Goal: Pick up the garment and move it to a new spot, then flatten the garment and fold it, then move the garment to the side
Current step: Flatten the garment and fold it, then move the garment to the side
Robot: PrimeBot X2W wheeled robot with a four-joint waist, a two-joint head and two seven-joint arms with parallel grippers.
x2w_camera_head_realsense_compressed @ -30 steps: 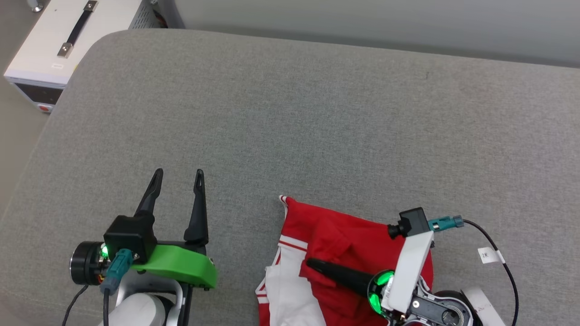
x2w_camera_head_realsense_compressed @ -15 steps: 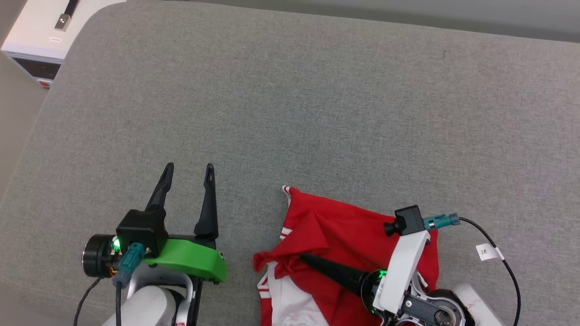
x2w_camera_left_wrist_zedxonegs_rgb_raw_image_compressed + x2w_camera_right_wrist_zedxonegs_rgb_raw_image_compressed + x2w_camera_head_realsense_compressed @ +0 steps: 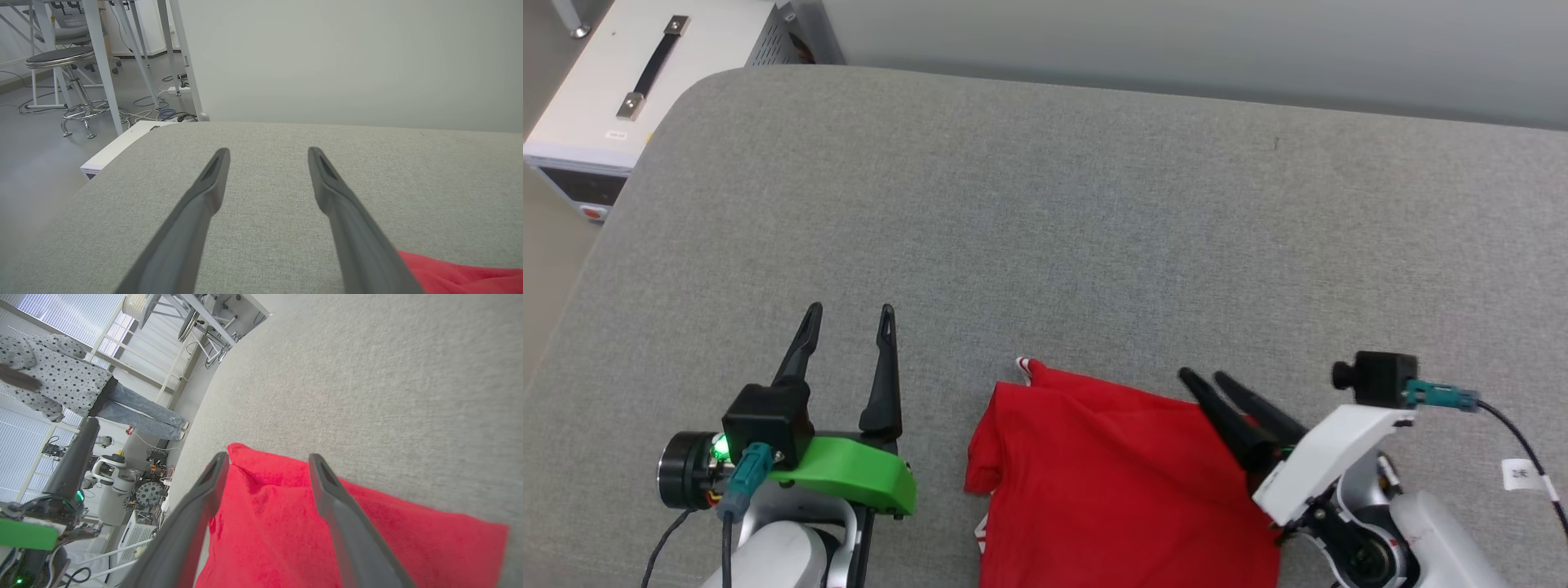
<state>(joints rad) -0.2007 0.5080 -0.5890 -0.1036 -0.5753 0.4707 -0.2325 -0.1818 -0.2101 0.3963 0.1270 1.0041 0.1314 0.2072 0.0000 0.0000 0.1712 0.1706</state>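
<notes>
**A:** In the head view, where did the garment [image 3: 1111,482] lie?

**B:** On the grey padded surface [image 3: 1045,212], at its near edge and right of middle. The plain red side was up and mostly smooth, and a white-trimmed corner poked out at the top left. I'd judge it lay part-way through folding, and the move to the side was not yet done.

**A:** And the right gripper [image 3: 1202,379]?

**B:** Over the cloth's upper right edge, fingers parted, nothing pinched. Whether the tips touched the cloth, I couldn't tell.

**A:** The left gripper [image 3: 847,314]?

**B:** Just left of the cloth and apart from it, jaws wide and empty. It was probably parked there to leave the other arm room.

**A:** The left wrist view?

**B:** The left gripper [image 3: 267,152] had both fingers spread above bare grey fabric. A sliver of the garment [image 3: 461,277] showed at the lower right.

**A:** The right wrist view?

**B:** The right gripper [image 3: 267,457] stood wide open above the garment [image 3: 278,522], tips near its far edge, with no fold caught between them. That placing would suit a fresh grasp at the edge. A person [image 3: 61,379] stood in the background, well apart.
</notes>
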